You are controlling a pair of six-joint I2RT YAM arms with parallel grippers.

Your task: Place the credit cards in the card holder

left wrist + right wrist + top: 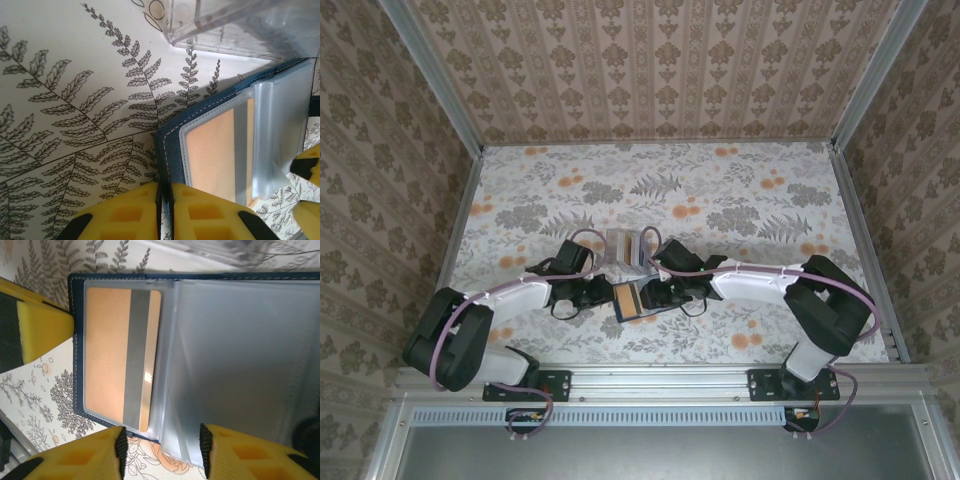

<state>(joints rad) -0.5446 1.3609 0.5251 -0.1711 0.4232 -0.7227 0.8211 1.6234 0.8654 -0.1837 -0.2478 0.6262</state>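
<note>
- 1 orange-tan card (107, 355) with a grey stripe already sits in a clear pocket of the card holder (167, 145). This is the pocket on the side nearest the left tool (163, 189).
- The holder lies open on the bench (50, 60) between the 2 arms, just in front of the clear rack (225, 25).
- The left tool is closed to a thin slit on the holder's navy edge and seems to be pinning it open.
- The right tool (161, 442) has its jaws partly apart, astride the near edge of a loose clear sleeve (240, 350). It carries no card, and I cannot tell whether it presses on the sleeve.
- That sleeve and the pocket under it look empty, so there is room for more.
- I judge the task partly done: 1 card is stowed and the others are left to load. The rack still holds at least 1 card.
</note>
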